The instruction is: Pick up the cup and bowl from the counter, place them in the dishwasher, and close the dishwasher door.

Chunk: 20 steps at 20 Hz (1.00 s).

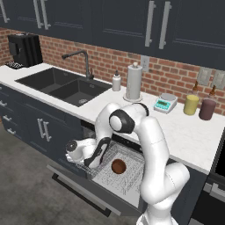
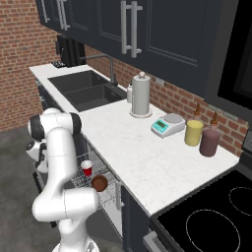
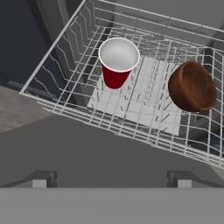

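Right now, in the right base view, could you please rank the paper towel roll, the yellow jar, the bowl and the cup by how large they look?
1. Paper towel roll, clearly largest.
2. Yellow jar.
3. Bowl.
4. Cup, only slightly smaller than the bowl; both sit low in the dishwasher rack, so that order is unsure.

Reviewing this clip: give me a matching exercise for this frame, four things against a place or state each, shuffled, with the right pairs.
Things:
1. cup
2. bowl
3. dishwasher door
4. pincer

Places or states:
A. open, holding nothing
B. upright in the white wire rack
C. folded down, not yet closed
D. tilted in the rack, beside the cup

Pairs: 1-B, 2-D, 3-C, 4-A
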Motion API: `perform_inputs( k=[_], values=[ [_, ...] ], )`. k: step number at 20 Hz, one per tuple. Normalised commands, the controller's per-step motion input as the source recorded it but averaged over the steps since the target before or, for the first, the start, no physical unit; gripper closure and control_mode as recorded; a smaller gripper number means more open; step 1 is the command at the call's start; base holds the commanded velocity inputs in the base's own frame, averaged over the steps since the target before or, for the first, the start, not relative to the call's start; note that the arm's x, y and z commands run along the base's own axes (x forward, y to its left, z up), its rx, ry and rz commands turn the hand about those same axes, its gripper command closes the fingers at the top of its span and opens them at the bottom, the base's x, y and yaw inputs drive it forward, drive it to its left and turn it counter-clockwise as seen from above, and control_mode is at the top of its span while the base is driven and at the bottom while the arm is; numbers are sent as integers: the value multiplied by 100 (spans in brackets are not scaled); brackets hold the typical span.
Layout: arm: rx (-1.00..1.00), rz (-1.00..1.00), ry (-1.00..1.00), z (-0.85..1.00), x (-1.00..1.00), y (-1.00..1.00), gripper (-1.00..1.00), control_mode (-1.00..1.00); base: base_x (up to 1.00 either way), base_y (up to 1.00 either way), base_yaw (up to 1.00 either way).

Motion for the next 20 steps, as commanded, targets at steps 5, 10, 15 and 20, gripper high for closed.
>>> perform_inputs(
  k=[5, 10, 15, 20],
  values=[
    [1, -10, 1, -35, 5, 12, -100, -100, 0, 0, 0],
    [0, -10, 0, -59, 20, 18, -100, -100, 0, 0, 0],
    [0, -9, 0, -66, 35, 19, -100, -100, 0, 0, 0],
    [0, -10, 0, -68, 43, 26, -100, -100, 0, 0, 0]
  ],
)
